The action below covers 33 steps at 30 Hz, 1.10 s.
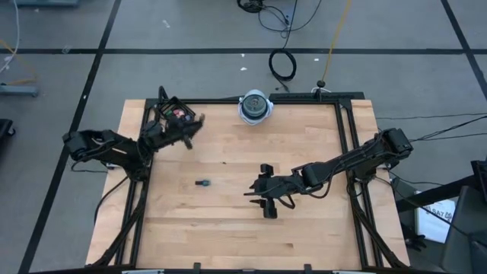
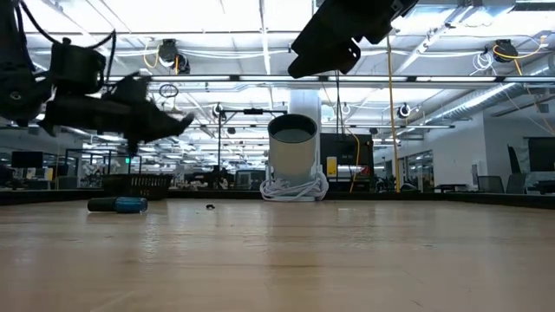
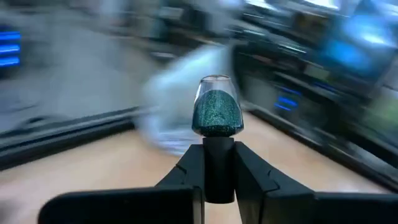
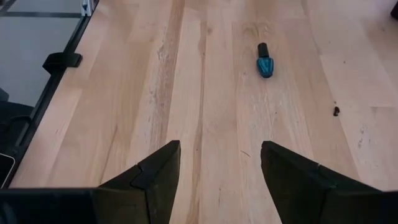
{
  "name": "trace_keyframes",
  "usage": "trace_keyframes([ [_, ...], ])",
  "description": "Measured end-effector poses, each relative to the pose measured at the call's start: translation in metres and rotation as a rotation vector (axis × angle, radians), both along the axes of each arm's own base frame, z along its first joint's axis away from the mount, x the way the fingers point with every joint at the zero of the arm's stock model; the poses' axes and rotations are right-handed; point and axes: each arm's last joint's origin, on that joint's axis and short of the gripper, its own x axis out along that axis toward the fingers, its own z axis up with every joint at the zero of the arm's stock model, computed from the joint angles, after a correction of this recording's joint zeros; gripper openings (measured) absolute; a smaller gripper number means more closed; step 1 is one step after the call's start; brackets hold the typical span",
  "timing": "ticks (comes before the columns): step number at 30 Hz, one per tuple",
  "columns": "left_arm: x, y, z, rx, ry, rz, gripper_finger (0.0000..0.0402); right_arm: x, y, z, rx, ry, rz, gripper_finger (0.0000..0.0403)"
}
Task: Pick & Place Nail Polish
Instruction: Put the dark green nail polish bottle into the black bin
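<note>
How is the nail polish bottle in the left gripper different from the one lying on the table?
The held bottle is clamped by its dark cap in the left gripper and carried above the table; the blue bottle on the table lies on its side, untouched, ahead of the open right gripper. The held bottle is glittery teal-green; the lying one is plainer blue. Both have dark caps.

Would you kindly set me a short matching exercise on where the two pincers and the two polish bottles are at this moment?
Things:
1. left pincer
2. right pincer
3. teal glitter bottle
4. blue bottle

States:
A. lying on its side on the table
B. open, empty, above the table's middle
C. held by its dark cap, off the table
D. shut, raised near the table's far left corner

Pairs: 1-D, 2-B, 3-C, 4-A
</note>
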Motion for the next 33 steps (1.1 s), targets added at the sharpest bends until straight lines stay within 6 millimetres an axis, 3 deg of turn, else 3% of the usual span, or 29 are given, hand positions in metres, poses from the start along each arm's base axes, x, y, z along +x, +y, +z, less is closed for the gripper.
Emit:
trace_keyframes([
  [5, -0.011, 0.014, -0.009, -0.077, 0.06, 0.402, 0.0037, 0.0, 0.0, 0.0, 0.0, 0.0, -0.001, 0.021],
  [8, -0.011, 0.021, -0.016, -0.121, 0.161, 0.546, 0.0037, 0.001, -0.002, 0.0, -0.003, 0.0, -0.003, 0.021],
  [13, 0.0, 0.036, -0.021, -0.19, 0.455, 0.638, 0.0037, 0.002, -0.005, 0.0, -0.014, -0.001, -0.005, 0.021],
  [17, 0.01, 0.047, -0.012, -0.205, 0.621, 0.68, 0.0037, 0.002, -0.007, 0.0, -0.014, -0.001, -0.008, 0.021],
  [23, 0.018, 0.055, 0.0, -0.206, 0.665, 0.687, 0.0037, 0.002, -0.007, 0.0, -0.013, 0.001, -0.006, 0.021],
  [30, 0.003, 0.048, -0.006, -0.288, 0.768, 0.906, 0.0049, 0.001, -0.006, -0.001, -0.011, 0.009, -0.002, 0.021],
  [33, -0.002, 0.044, -0.004, -0.3, 0.801, 0.908, 0.0046, 0.001, -0.006, -0.002, -0.014, 0.019, -0.002, 0.021],
])
